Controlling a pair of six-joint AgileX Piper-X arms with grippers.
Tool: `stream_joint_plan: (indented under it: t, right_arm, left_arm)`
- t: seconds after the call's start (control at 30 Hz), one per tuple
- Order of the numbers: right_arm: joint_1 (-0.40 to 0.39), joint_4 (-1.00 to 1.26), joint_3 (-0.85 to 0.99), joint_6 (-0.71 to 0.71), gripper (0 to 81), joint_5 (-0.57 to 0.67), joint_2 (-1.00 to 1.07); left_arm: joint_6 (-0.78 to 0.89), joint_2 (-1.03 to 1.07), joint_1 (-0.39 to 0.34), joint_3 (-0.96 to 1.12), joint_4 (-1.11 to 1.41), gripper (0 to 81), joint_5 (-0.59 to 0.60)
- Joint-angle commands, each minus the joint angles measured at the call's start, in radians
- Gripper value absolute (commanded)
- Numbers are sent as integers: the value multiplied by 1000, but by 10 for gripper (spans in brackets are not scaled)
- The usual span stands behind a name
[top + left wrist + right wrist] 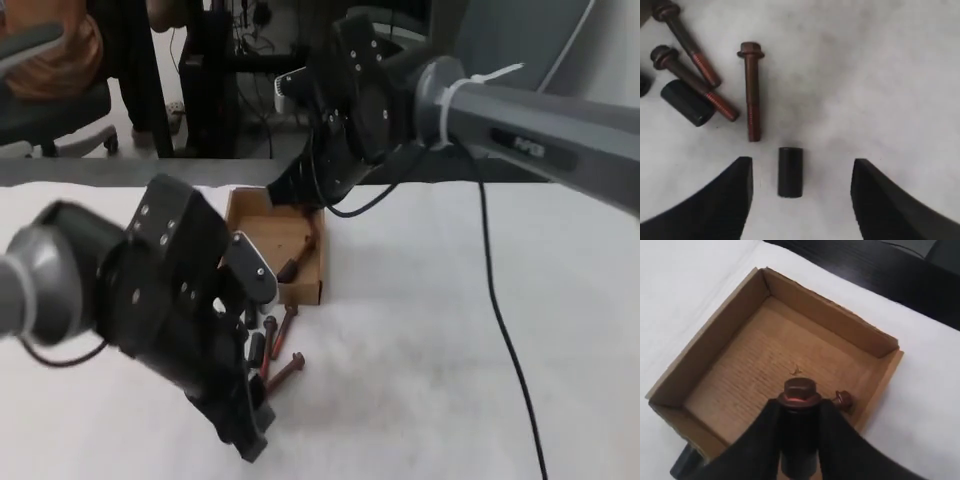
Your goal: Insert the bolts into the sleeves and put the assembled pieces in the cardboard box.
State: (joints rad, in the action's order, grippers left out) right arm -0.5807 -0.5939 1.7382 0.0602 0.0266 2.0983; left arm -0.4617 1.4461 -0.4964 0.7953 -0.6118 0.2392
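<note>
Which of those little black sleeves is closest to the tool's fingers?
The sleeve lying alone between the left tool's open fingers; the other sleeve lies farther off, beside the bolts.

Loose bolts [751,90]: reddish-brown shanks, brighter copper-red threads, darker brown heads. Sleeves [790,171]: plain matte black. Cardboard box [715,345]: tan brown, floor marked with fine parallel ribbing. The bolt [800,387] clamped in the right gripper [800,410] shows an orange-red head above a dark body. Bench cover [880,75]: white, faintly mottled. Left gripper [801,164] and right gripper both black, arm links [560,120] grey.
</note>
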Motion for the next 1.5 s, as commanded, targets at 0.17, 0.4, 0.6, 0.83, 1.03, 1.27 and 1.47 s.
stream_joint_plan:
  t: [0.17, 0.4, 0.6, 0.83, 1.03, 1.27, 1.47]
  right_arm:
    - [2, -29, 126, 66, 6, 93, 95]
    - [2, -38, 186, 104, 6, 122, 189]
    - [2, -95, 186, 93, 125, 148, 237]
    - [2, -135, 226, 90, 682, 161, 223]
    - [2, -149, 275, 64, 602, 180, 108]
    - [2, -154, 277, 27, 602, 180, -94]
    - [2, -318, 277, -33, 602, 180, -223]
  left_arm:
    - [-61, 43, -15, 64, -129, 553, -12]
    - [-115, 48, -63, 64, -127, 553, -25]
    - [-123, 96, -65, 64, -127, 553, -36]
    - [-148, 146, -65, 64, -111, 553, -36]
    - [-171, 184, -65, 64, -82, 552, -81]
    - [-168, 257, -65, 70, -84, 552, -112]
    - [-171, 287, -65, 88, -83, 193, -134]
